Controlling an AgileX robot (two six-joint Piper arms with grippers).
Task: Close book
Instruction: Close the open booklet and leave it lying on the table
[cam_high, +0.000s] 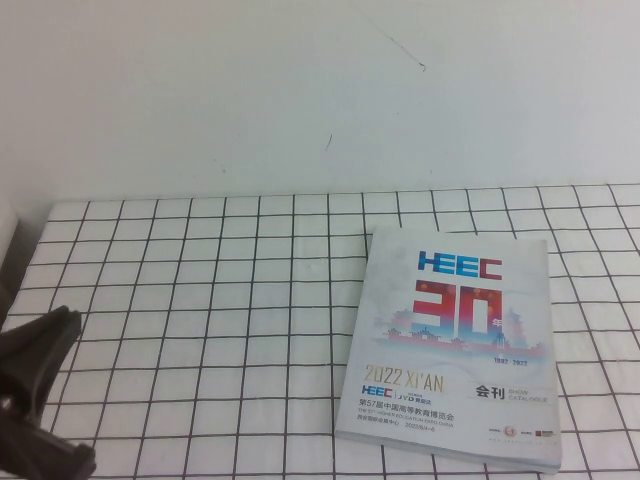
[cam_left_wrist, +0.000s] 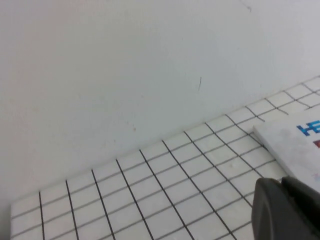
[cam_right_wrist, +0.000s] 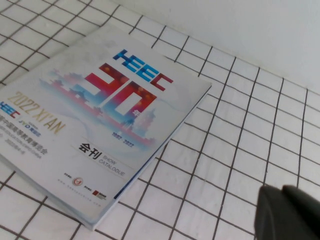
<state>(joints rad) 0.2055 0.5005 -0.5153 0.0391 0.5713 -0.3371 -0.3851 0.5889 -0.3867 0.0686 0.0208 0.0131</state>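
The book (cam_high: 458, 345) lies flat and closed on the table (cam_high: 200, 300), front cover up. It sits on the robot's right half of the white, black-gridded surface, and its lower edge comes near the bottom of the high view. It is turned slightly off the grid lines.

The cover is pale, almost white. Blue letters with a red final C, reading "HEEC", run across its upper part. Below them is a large "30" that shades from red into blue over a faint skyline drawing. Further down are gold lettering "2022 XI'AN", a small blue logo, a line of Chinese text, the characters 会刊 with "SHOW CATALOGUE" beside them, and tiny logos near the lower corner. In the right wrist view the page block shows as a thin, even edge under the cover, with a dark blue line along it.

The left claw (cam_high: 40, 365) is a dark shape low at the table's left side, well apart from the book. I cannot tell whether it is apart or together.

The right claw (cam_right_wrist: 287, 212) shows only as a dark lump at the corner of its own wrist view, above bare grid squares beside the book and not touching it. Its state cannot be told either.

A plain white wall (cam_high: 300, 90) rises behind the table.
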